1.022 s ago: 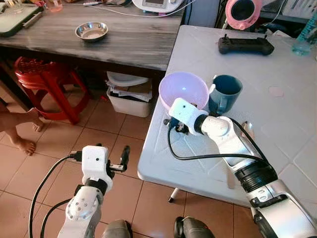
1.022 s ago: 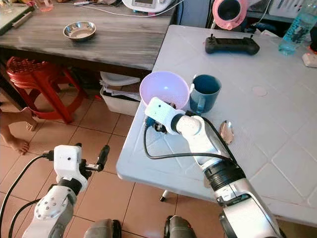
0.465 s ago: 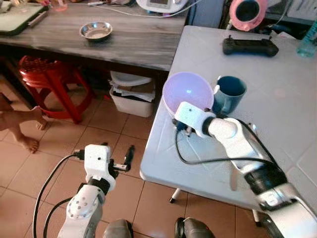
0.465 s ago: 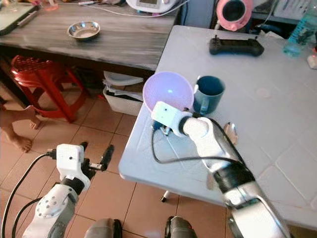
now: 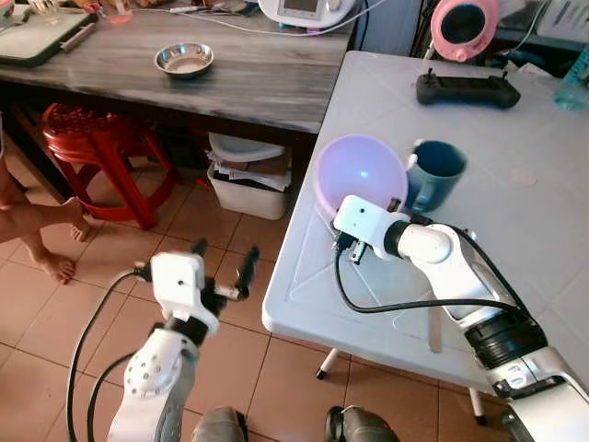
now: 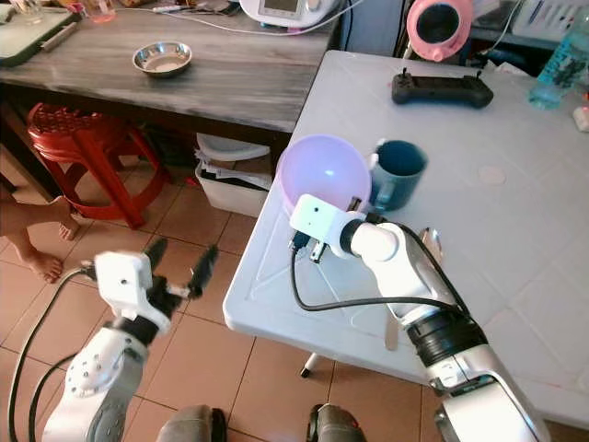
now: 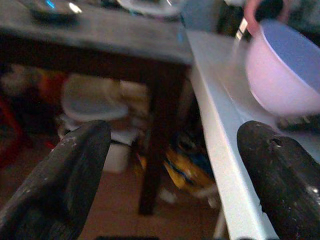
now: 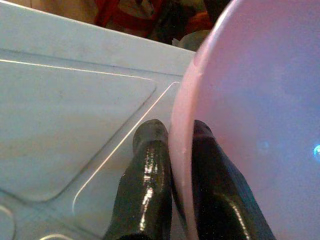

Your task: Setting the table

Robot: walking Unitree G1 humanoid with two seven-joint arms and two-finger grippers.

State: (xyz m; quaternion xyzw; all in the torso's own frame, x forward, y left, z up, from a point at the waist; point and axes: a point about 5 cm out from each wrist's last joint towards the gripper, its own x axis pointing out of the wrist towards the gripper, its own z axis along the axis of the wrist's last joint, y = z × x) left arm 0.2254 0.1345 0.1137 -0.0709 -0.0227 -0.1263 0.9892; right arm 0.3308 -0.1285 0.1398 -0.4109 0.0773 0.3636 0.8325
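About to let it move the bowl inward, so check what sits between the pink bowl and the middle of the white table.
The right gripper is shut on the pink bowl rim, at the white table edge. The blue mug stands right beside the bowl on its inward side, so it blocks that path.

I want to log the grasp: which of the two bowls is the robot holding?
The pink bowl on the white table; right gripper pinches its rim. The steel bowl sits untouched.

Steel dish (image 5: 184,60) on wooden counter (image 5: 248,78); red stool (image 5: 87,138) beneath; black controller (image 5: 461,89) on white table (image 5: 515,221).
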